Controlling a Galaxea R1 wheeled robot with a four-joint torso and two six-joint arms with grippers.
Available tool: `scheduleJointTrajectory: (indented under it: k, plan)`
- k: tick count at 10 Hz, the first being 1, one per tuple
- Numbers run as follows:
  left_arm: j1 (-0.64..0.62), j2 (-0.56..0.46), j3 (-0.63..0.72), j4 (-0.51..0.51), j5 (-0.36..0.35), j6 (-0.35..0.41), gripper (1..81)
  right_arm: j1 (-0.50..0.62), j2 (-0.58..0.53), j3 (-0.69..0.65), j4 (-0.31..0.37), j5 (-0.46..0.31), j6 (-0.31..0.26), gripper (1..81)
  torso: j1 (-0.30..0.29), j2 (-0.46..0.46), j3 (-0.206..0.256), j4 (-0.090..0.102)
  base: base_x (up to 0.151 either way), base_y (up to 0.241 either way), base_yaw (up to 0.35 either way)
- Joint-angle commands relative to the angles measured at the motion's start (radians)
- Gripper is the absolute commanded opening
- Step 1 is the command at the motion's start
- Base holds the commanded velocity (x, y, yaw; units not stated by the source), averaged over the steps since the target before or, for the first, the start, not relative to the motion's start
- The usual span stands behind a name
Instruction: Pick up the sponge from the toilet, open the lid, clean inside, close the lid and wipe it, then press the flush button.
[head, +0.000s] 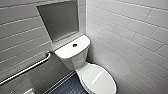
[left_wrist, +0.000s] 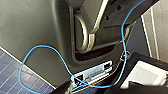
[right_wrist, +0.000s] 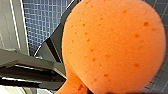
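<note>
Head view looks down into a tiled corner at the toilet (head: 75, 58): the lid (head: 98, 80) is down over the bowl, and the flush button (head: 74, 45) sits in the flat tank top. A metal grab bar (head: 27, 68) runs along the wall beside it, below a recessed niche (head: 58, 20).

Right wrist view adds the sponge (right_wrist: 112, 47). It is held up close to the camera, well above the small-tiled floor (right_wrist: 45, 22). It narrows to a squeezed neck where the right gripper (right_wrist: 75, 87) is clamped on it, though the fingers themselves are hard to make out.

Left wrist view faces the robot's own grey body (left_wrist: 32, 27), so that arm is tucked in close to it. A blue cable (left_wrist: 37, 48) loops across the panel. Whether the left gripper is apart or together cannot be told.
</note>
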Motion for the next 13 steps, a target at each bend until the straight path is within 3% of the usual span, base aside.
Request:
scheduleJointTrajectory:
  k: [1, 6, 7, 10, 13]
  plan:
    - [0.033, 0.023, -0.048, -0.034, 0.001, -0.003, 81.1, -0.041, 0.02, -0.068, -0.065, -0.034, 0.005, 1.0, -0.061, 0.094, 0.086, 0.0, 0.0, 0.0, 0.0]
    - [0.039, 0.056, -0.117, -0.032, 0.003, -0.003, 81.1, -0.049, 0.147, -0.215, -0.068, -0.036, 0.002, 1.0, -0.182, 0.277, 0.273, 0.0, 0.0, 0.0, 0.0]
    - [0.039, 0.056, -0.117, -0.032, 0.006, -0.003, 81.1, -0.049, 0.164, -0.242, -0.077, -0.04, 0.002, 1.0, -0.203, 0.308, 0.229, 0.0, 0.0, 0.0, 0.0]
    - [0.038, 0.062, -0.157, -0.034, 0.012, -0.003, 81.1, -0.081, 0.235, -0.361, -0.086, -0.046, 0.0, 1.0, -0.267, 0.405, 0.256, 0.0, 0.0, 0.0, 0.0]
    - [0.027, 0.129, -0.249, -0.031, 0.014, -0.003, 81.1, -0.084, 0.34, -0.513, -0.088, -0.054, 0.0, 1.0, -0.338, 0.515, 0.259, 0.0, 0.0, 0.0, 0.0]
